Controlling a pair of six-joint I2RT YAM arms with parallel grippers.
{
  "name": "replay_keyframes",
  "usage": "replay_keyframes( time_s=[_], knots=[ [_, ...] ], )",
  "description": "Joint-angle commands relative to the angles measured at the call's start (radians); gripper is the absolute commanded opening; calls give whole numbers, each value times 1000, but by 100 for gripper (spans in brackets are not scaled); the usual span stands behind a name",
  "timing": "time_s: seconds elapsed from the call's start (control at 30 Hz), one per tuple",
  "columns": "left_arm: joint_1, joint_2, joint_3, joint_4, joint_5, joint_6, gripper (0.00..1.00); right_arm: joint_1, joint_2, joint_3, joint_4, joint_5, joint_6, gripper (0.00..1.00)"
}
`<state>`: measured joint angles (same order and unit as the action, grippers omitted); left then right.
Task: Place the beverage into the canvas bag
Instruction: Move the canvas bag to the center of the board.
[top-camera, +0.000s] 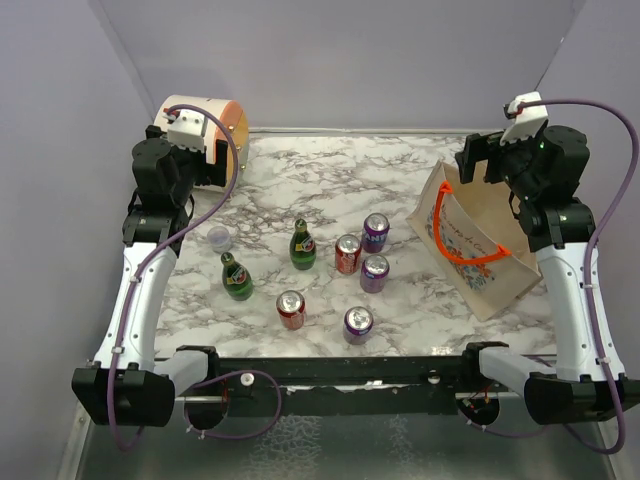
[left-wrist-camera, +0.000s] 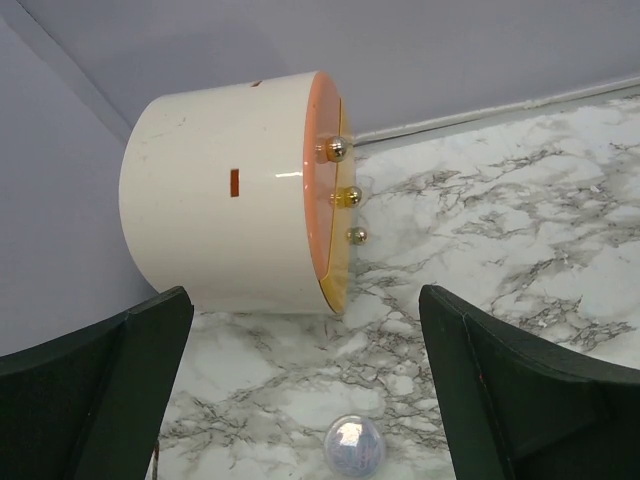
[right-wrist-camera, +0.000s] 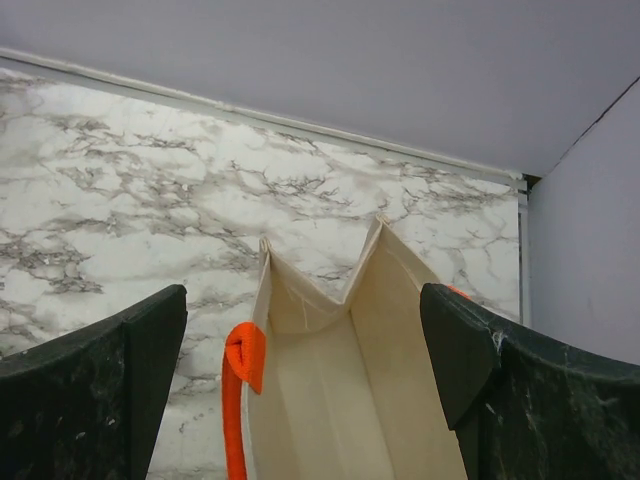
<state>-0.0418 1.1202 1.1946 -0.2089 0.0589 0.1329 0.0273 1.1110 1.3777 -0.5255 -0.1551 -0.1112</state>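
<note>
— What are the left fingers (left-wrist-camera: 90, 390) doing?

— They are gaping fully apart and gripping nothing. They are hanging over the far left corner of the desk (top-camera: 330, 175), pointing at a white round box (left-wrist-camera: 230, 195) lying on its side. A small clear ball (left-wrist-camera: 353, 445) is sitting on the marble just below them.

— And the right fingers (right-wrist-camera: 90, 390)?

— Also spreading wide, also carrying nothing. They are hovering over the far end of the bag (right-wrist-camera: 330, 400), looking down into its open mouth, with an orange handle (right-wrist-camera: 240, 380) curling over the left rim.

— Where is the bag standing?

— At the right side of the desk, tilted as far as I can tell, its mouth opening upward. I am guessing it is sitting open like that so a drink can drop in from above without anyone holding the cloth.

— And the drinks?

— Five cans (top-camera: 348, 253) and two green bottles (top-camera: 303, 245) are standing upright in the middle, apart from each other and left of the bag, none touching it. That spacing is probably giving open fingers room to slip around one.

— So nothing is packed yet?

— Nothing is showing inside. I am reckoning the picking is not yet begun, and the cans nearest the bag are looking easiest for the right arm.
</note>
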Motion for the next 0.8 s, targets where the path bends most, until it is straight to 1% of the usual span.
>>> replay_keyframes(
  time_s=[0.0, 0.23, 0.4, 0.57, 0.77],
  knots=[
    [-7, -30, 5, 15, 8, 1, 99, 8, -16, 36, -31, -42, -19, 100],
    [-9, -32, 2, 16, 19, 10, 99, 9, -19, 32, -37, -59, -15, 100],
    [-10, -32, 2, 2, 81, 35, 99, 11, -18, 37, -59, -88, -20, 100],
    [-10, -27, -2, -30, 138, 58, 99, 13, 0, 63, -165, -168, -80, 100],
    [-12, -19, -17, -31, 166, 75, 99, 13, 41, 70, -260, -164, -124, 100]
  ],
)
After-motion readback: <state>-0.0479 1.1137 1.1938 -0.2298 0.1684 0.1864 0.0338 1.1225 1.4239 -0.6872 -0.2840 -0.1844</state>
